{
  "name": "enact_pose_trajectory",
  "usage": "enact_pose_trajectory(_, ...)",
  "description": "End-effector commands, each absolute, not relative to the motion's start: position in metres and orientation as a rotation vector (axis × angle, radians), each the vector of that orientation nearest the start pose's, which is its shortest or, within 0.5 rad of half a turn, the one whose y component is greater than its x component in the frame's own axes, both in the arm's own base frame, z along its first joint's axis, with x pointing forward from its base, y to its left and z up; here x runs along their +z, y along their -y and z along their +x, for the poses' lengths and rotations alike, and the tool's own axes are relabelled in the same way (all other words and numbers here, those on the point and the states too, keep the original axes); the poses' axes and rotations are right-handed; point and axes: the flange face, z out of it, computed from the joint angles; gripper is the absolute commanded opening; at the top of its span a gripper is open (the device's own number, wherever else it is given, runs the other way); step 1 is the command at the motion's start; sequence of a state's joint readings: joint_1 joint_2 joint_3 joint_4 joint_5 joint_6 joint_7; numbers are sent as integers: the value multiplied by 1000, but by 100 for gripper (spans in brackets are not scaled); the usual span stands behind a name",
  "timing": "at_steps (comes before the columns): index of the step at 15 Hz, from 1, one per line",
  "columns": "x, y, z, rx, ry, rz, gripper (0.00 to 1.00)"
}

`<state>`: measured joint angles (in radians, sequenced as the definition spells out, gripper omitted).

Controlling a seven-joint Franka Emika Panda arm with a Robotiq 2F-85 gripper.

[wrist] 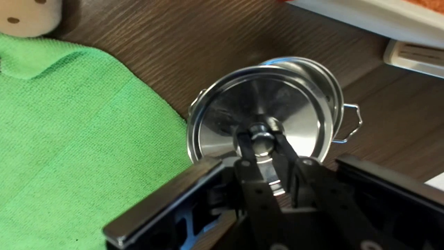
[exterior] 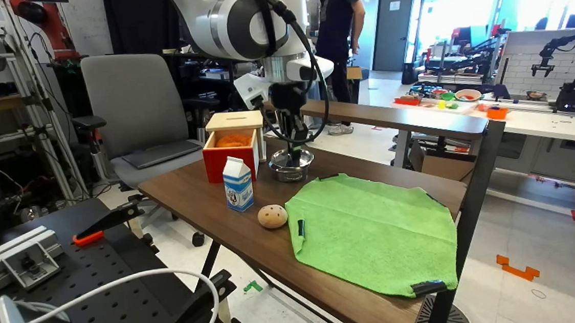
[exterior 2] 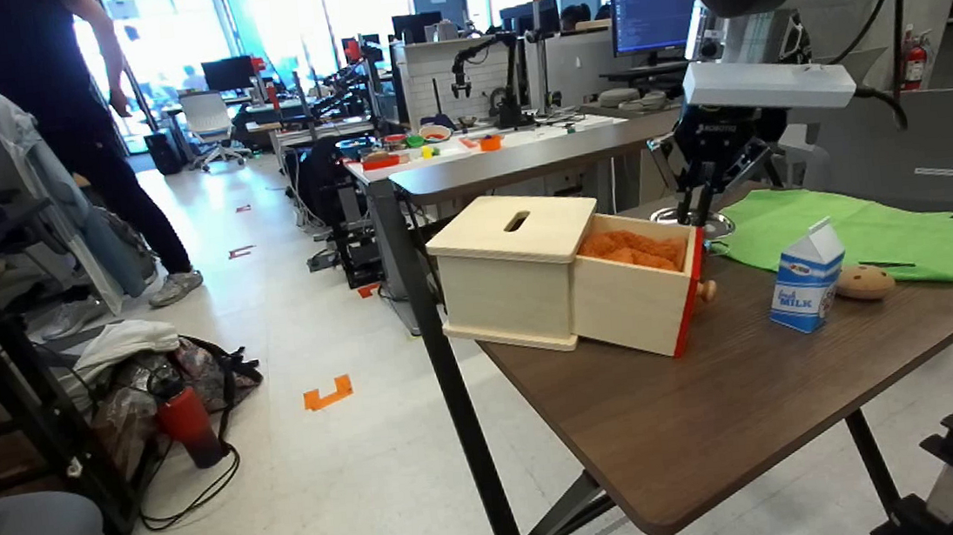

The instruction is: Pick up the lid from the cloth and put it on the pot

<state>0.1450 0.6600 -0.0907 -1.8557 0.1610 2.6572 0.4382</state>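
The shiny silver lid (wrist: 301,111) shows large in the wrist view, with my gripper's fingertips (wrist: 262,139) on both sides of its knob. My gripper is shut on that knob. The silver pot (wrist: 331,83) lies under the lid; part of its rim and a wire handle stick out beyond the lid's edge. In an exterior view, the gripper (exterior: 293,156) points straight down over the pot (exterior: 289,175). Whether lid and pot touch is unclear. In an exterior view, the drawer partly hides pot and lid behind the gripper (exterior 2: 697,213). The lime-green cloth (exterior: 374,226) lies beside the pot.
A wooden box (exterior 2: 514,290) with an open red-fronted drawer (exterior 2: 628,301), holding orange fabric, stands close to the pot. A white-and-blue milk carton (exterior: 239,188) and a beige spotted ball (exterior: 272,216) stand near the table's long edge. A raised shelf (exterior: 392,117) runs behind.
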Motion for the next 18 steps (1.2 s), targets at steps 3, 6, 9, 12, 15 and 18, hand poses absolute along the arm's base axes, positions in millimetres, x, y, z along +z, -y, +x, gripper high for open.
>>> enact_pose_trajectory(3, 171, -45, 655, -261, -738, -3006, 5)
enact_pose_trajectory(6, 169, -51, 655, -250, -730, -3009, 5)
enact_pose_trajectory(9, 165, -55, 655, -245, -727, -3013, 5)
enact_pose_trajectory(12, 161, -57, 656, -246, -728, -3017, 5)
enact_pose_trajectory(15, 161, -60, 660, -248, -734, -3014, 5)
enact_pose_trajectory(18, 163, -61, 665, -253, -742, -3008, 5)
